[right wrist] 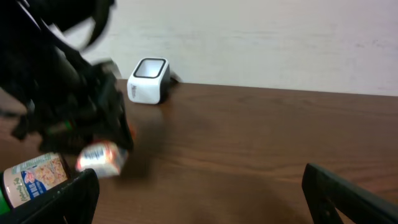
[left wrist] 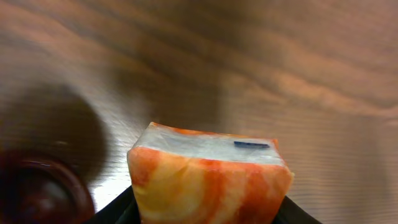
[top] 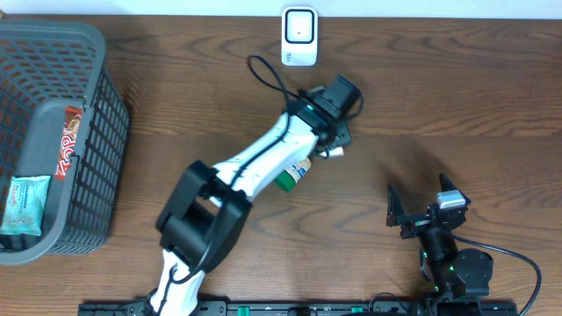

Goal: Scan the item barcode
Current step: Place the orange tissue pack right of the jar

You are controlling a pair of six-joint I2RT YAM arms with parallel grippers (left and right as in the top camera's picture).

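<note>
My left gripper (top: 332, 140) is shut on a small orange-and-white packet (left wrist: 208, 180) and holds it just above the wood. In the left wrist view the packet fills the gap between the dark fingers (left wrist: 118, 211); a white strip with a dark mark runs along its top edge. The right wrist view shows the same packet (right wrist: 102, 158) under the left arm. The white barcode scanner (top: 299, 35) stands at the table's far edge, beyond the left gripper, and is also seen as the scanner (right wrist: 149, 79). My right gripper (top: 421, 215) stands open and holds nothing near the front right.
A bottle (top: 294, 173) with a green cap and a printed label lies under the left arm. A grey basket (top: 97, 132) at the far left holds snack packets. A black cable (top: 268, 77) loops near the scanner.
</note>
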